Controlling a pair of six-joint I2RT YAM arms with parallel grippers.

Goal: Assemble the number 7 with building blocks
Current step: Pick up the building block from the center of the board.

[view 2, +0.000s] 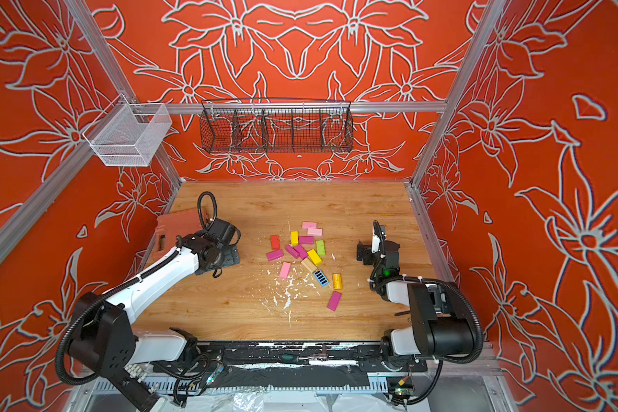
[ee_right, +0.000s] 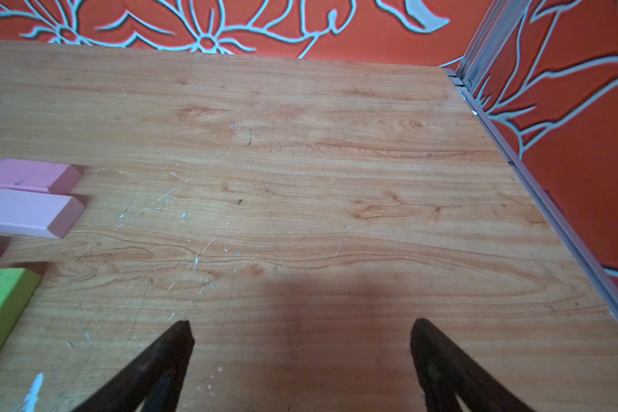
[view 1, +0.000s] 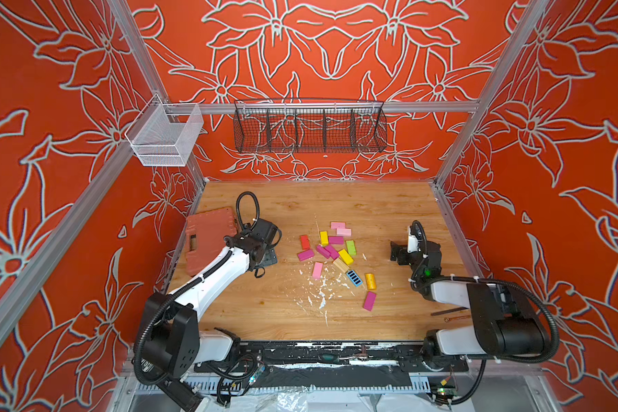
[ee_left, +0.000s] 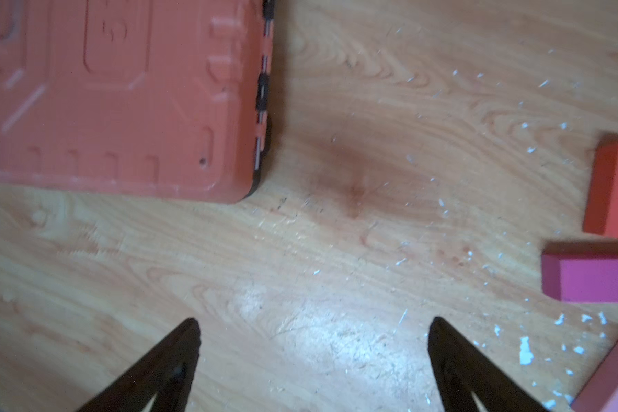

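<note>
One tool case (ee_left: 122, 100) near left gripper (ee_left: 313, 326), apart from blocks (view 1: 332, 251).

An enclosed robot-lab test cell: an aluminium profile frame (view 1: 425, 106) lined with orange floral panels (view 1: 336, 42) surrounds a scratched wooden tabletop (view 1: 300, 203), with a robot arm (view 1: 222, 264) mounted at each front corner and a black wire basket (view 1: 309, 130) on the crossbar.

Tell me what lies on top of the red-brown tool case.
Nothing lies on the tool case lid where it shows. In both top views the left arm crosses above its near corner, hiding that part. The closed case's inside is unseen.
</note>
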